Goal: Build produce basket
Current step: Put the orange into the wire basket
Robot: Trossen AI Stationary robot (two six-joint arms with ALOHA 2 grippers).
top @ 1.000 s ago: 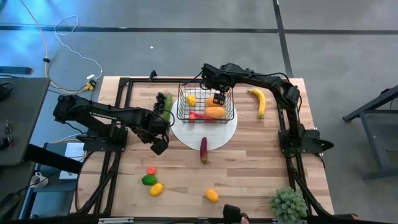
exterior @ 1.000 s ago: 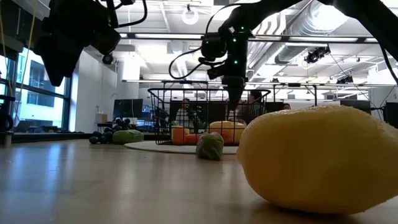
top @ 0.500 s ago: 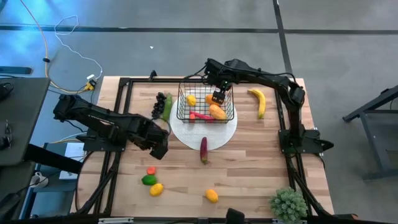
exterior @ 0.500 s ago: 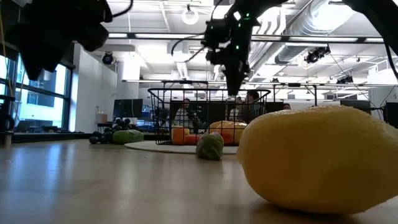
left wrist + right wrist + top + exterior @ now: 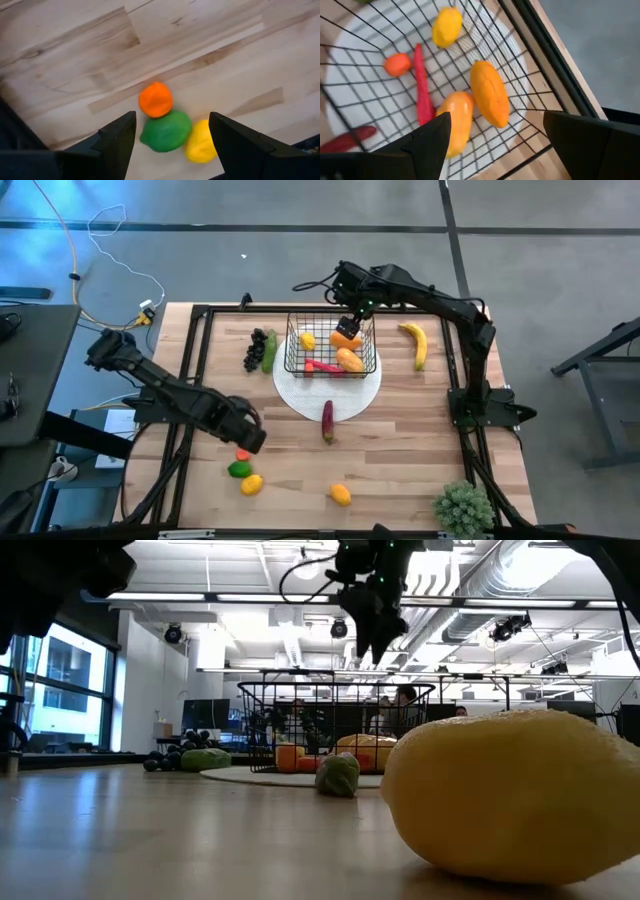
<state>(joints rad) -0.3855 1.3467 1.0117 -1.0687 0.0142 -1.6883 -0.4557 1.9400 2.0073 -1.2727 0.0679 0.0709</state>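
Note:
The black wire basket stands on a white disc. It holds a yellow lemon, a small orange piece, a red chili and two orange pieces. My right gripper is open and empty above the basket's far right side; it also shows in the low view. My left gripper is open and empty well above an orange piece, a green piece and a yellow piece lying together on the table.
On the table lie a banana right of the basket, dark grapes and a green piece left of it, a purple-red piece at the disc's near rim, and a yellow-orange fruit. A bushy plant stands near right.
My right gripper has risen out of the basket and gone a little toward the far edge. My left gripper has gone toward the table's near edge, to above the orange, green and yellow pieces.

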